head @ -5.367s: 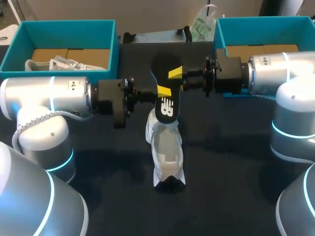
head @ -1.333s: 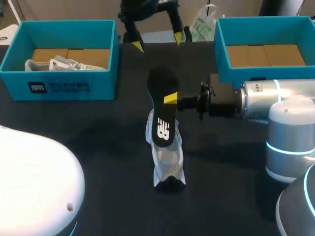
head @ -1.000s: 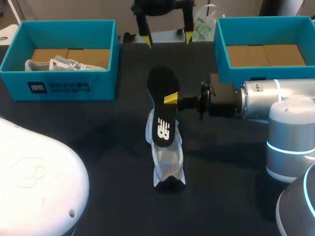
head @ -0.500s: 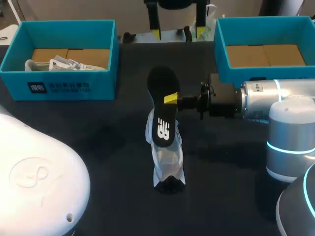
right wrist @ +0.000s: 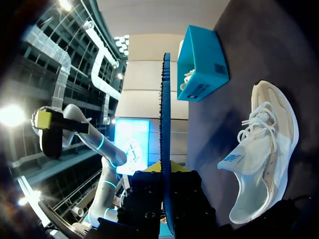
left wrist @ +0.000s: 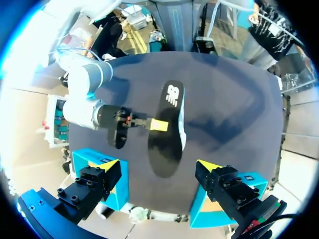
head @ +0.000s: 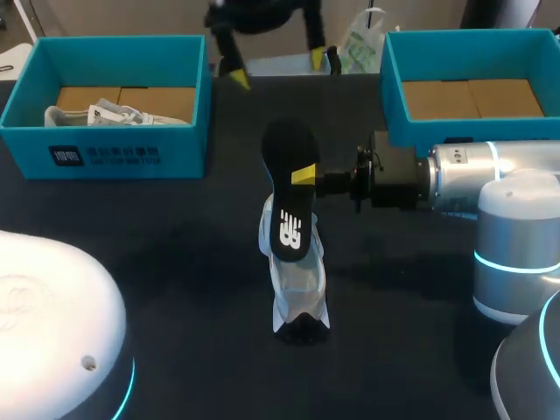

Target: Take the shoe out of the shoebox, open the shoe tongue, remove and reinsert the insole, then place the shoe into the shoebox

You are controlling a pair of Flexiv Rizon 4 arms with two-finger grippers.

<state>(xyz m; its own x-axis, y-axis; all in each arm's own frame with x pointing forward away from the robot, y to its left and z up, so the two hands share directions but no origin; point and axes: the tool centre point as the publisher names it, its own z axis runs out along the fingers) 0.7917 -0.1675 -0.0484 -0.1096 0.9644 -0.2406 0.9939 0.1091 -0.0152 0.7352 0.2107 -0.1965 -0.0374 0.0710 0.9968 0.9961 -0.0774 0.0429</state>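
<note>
The black insole (head: 289,188) is held flat over the white shoe (head: 296,271), with my right gripper (head: 304,175) shut on its side. The shoe rests on the dark table below it, toe end under the insole. In the right wrist view the insole (right wrist: 166,144) runs edge-on between the fingers, and the shoe (right wrist: 264,154) lies beside it, laces up. My left gripper (head: 278,70) hangs high over the table's far edge, open and holding nothing. From there its wrist view looks down on the insole (left wrist: 167,129) between its own spread yellow tips (left wrist: 158,168).
A teal box (head: 105,153) at the far left holds a second white shoe (head: 101,114). Another teal box (head: 472,52) stands at the far right, with only brown card on its floor. My left arm's white shell (head: 52,332) fills the near left corner.
My left gripper swung right, then back left and tilted, still open. Its white shell in the near left corner sank lower. The right arm and insole have sunk a little; the shoe has not moved.
</note>
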